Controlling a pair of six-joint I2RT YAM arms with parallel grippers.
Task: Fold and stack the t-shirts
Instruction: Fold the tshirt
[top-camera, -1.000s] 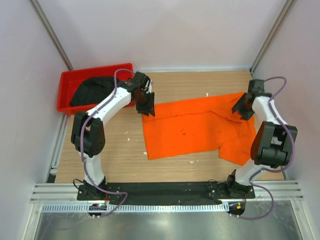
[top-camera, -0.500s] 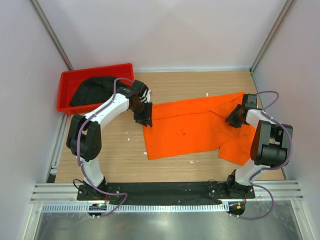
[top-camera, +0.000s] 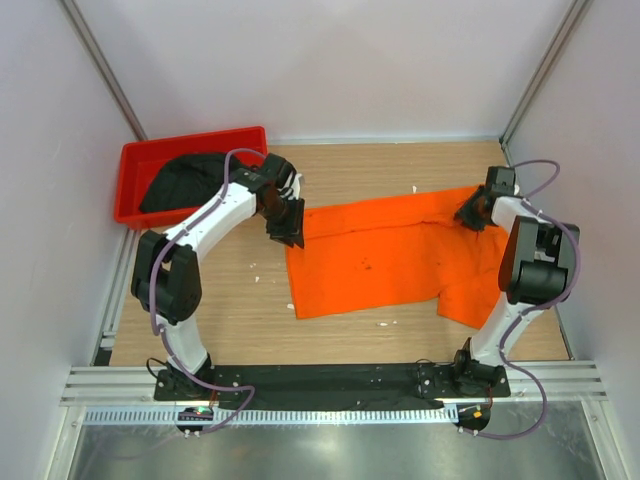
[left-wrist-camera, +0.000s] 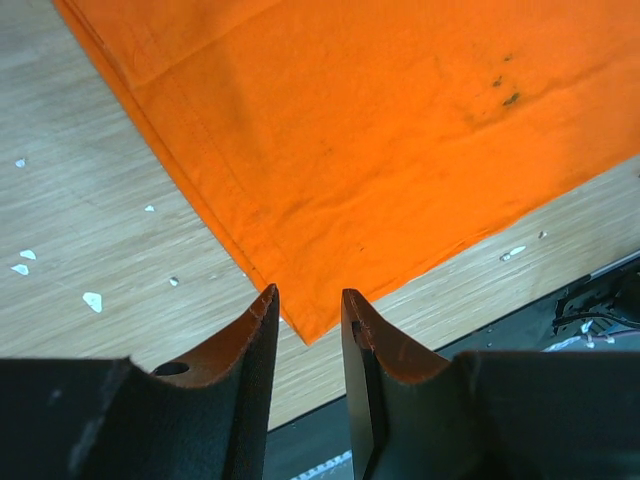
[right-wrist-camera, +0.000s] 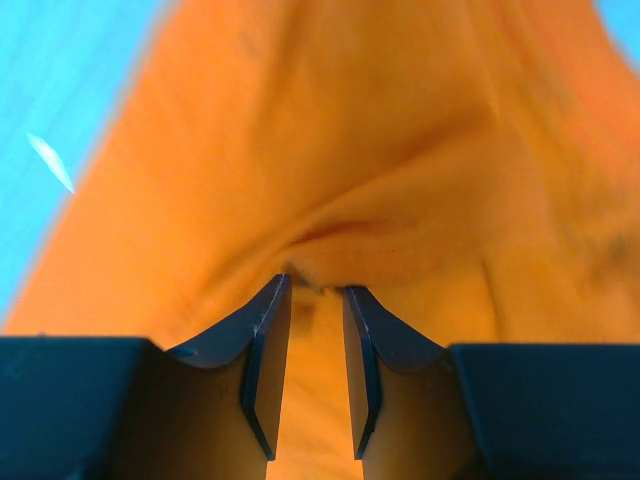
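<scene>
Noting risks, near to far. Orange t-shirt (top-camera: 390, 255) lies spread flat, centre-right of the table (top-camera: 220, 300).

Left gripper (left-wrist-camera: 308, 305) sits at its far left corner. Jaws are narrowly apart with the corner tip below them; they do not hold it. If only the tip is caught, it likely slips out on lifting and the fold goes skewed.

Right gripper (right-wrist-camera: 316, 285) is at the far right corner, jaws apart over a pucker of cloth. If the bite is shallow, same risk.

Black t-shirt (top-camera: 185, 178) lies bunched in the red bin (top-camera: 132, 160), far left corner.
</scene>
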